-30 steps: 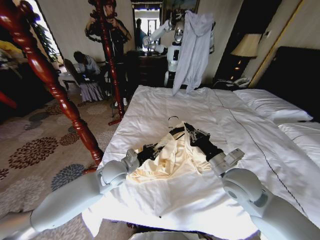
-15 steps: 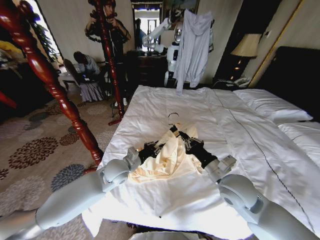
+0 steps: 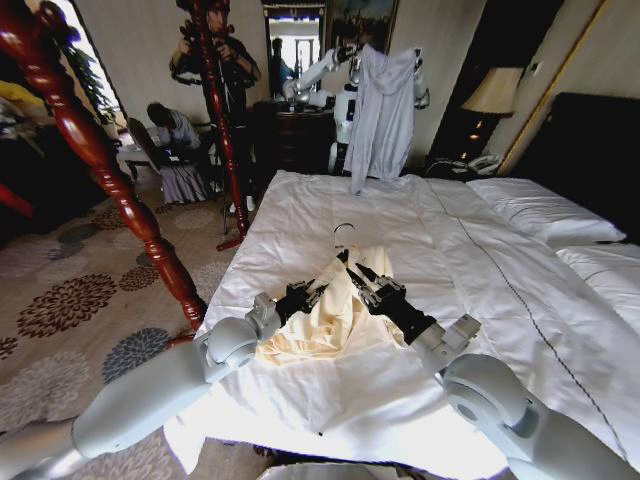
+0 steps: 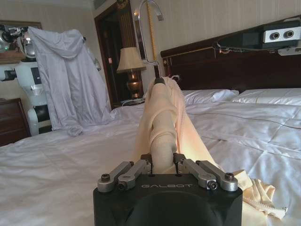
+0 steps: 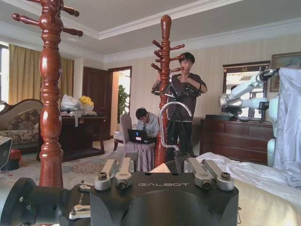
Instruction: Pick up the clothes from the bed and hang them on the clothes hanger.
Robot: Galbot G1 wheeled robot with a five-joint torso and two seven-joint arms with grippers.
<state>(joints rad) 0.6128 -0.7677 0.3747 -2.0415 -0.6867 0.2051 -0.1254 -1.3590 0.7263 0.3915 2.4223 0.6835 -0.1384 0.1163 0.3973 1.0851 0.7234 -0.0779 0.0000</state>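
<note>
While both pincers meet on one bed (image 3: 300, 215), left gripper (image 4: 162, 162) clamps one sweatshirt (image 3: 325, 320); right gripper (image 3: 352, 272), beside one hanger (image 3: 343, 238), grip undeterminable.

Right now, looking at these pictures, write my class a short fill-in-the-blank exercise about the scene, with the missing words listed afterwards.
1. The cream sweatshirt lies bunched on the white ____.
2. The left gripper has its jaws shut on a fold of the ____.
3. The hanger has a silver wire ____ rising above the fabric.
4. The right gripper is at the sweatshirt's ____ end.

Missing words: bed; sweatshirt; hook; hanger

Window daylight from left, wide-angle edge distortion
</note>
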